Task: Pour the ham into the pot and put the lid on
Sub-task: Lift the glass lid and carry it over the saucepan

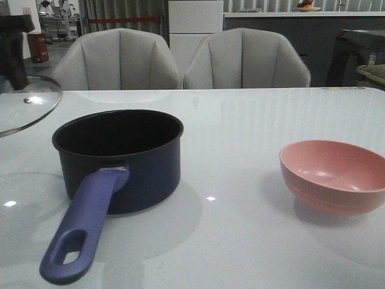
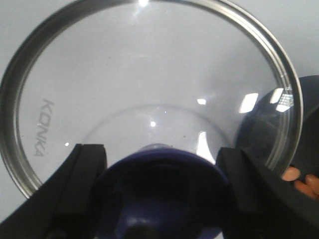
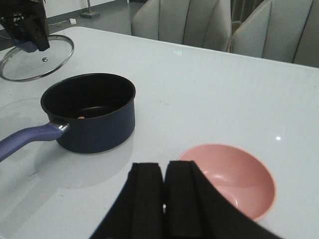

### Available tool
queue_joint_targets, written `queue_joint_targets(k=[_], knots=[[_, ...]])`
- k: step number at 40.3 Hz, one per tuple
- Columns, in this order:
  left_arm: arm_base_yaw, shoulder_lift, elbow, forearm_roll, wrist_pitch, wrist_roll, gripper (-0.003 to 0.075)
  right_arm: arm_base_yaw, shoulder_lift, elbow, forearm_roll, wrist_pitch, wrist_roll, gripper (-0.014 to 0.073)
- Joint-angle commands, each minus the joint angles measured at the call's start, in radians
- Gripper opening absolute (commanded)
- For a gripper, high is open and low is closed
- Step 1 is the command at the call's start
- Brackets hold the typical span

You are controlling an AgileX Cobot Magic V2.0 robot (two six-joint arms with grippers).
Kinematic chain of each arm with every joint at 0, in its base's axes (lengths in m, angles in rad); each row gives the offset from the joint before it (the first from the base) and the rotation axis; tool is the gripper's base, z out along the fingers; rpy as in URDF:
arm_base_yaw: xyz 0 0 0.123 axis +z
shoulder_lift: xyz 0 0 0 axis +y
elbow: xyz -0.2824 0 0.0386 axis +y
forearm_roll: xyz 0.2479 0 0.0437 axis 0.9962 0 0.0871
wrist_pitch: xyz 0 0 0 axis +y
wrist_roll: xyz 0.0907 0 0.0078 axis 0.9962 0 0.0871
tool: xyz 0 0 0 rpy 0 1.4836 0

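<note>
At the left edge of the front view, my left gripper (image 2: 162, 164) clamps the lid (image 1: 24, 102) by its knob, above the table, beside the pot (image 1: 120, 158). Only the wrist views show ham (image 3: 80, 117) inside the pot. My right gripper (image 3: 163, 186) has fingers together on the near side of the pink bowl (image 1: 334, 176).

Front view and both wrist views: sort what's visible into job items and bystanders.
Job items: pot; lid, held by the left gripper; ham in the pot; pink bowl, now empty.

Bystanders: two grey chairs; right gripper, shut and holding nothing.
</note>
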Motion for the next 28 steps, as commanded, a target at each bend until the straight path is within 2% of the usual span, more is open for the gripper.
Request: queue_joint_targets(k=[1, 9, 28], knots=[[-0.057, -0.063, -0.072, -0.024, 0.035, 0.002, 0.0115, -0.001, 0.008, -0.027, 0.005, -0.070, -0.008, 0.0141], [-0.155, -0.060, -0.108, -0.024, 0.049, 0.005, 0.0115, -0.001, 0.008, -0.027, 0.005, -0.070, -0.008, 0.0141], [-0.301, -0.056, -0.108, -0.024, 0.052, 0.028, 0.0115, -0.001, 0.008, -0.027, 0.005, -0.070, -0.008, 0.0141]])
